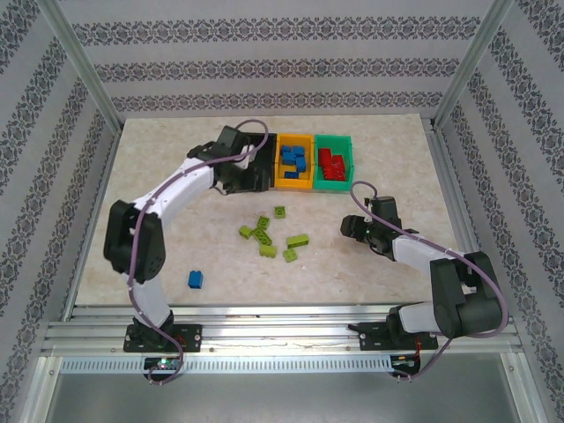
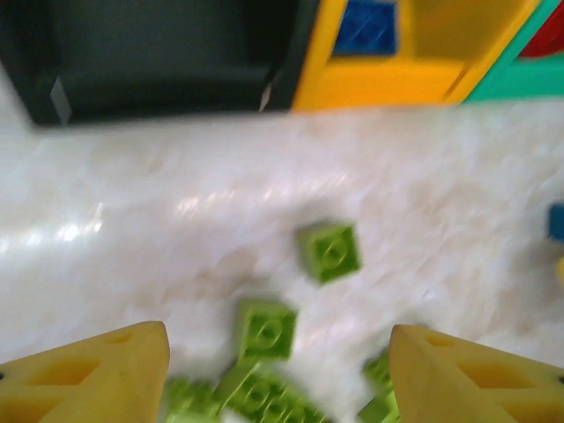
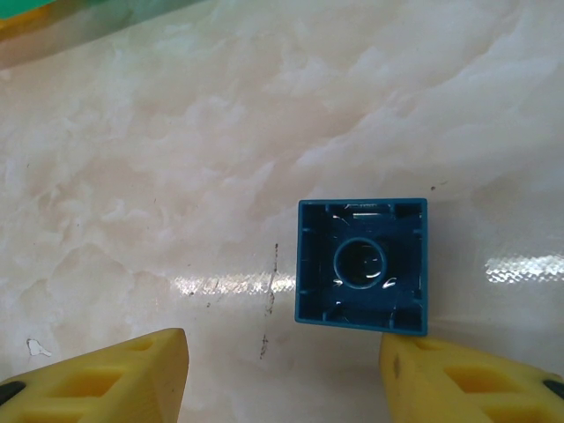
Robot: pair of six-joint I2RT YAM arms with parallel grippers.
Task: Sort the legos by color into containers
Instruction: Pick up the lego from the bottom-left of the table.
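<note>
The left claw [image 2: 278, 357] hangs released, its yellow plastic fingers [image 2: 97, 374] spread wide with nothing between them. Below it and just ahead, loose lime green studded plastic bricks [image 2: 330, 251] lie on the pale marble-look table [image 2: 132, 220]. Farther ahead stands the black rectangular plastic bin [image 2: 159, 92]. To its right are the orange-yellow bin [image 2: 388, 84], holding blue bricks [image 1: 293, 160], and the green bin [image 1: 333, 183], holding red bricks [image 1: 331, 162]. With those two colours placed, the black bin is probably meant for the lime pieces, which would explain why this claw works between it and the lime scatter.

The right claw [image 3: 282, 352] is also unclenched and empty. A small blue square brick [image 3: 361, 266] lies hollow side up just ahead of it, toward its right finger [image 3: 467, 379], close but apparently not touching. The spread is not centred on that brick. Another blue brick [image 1: 195, 279] lies well behind the left claw.
</note>
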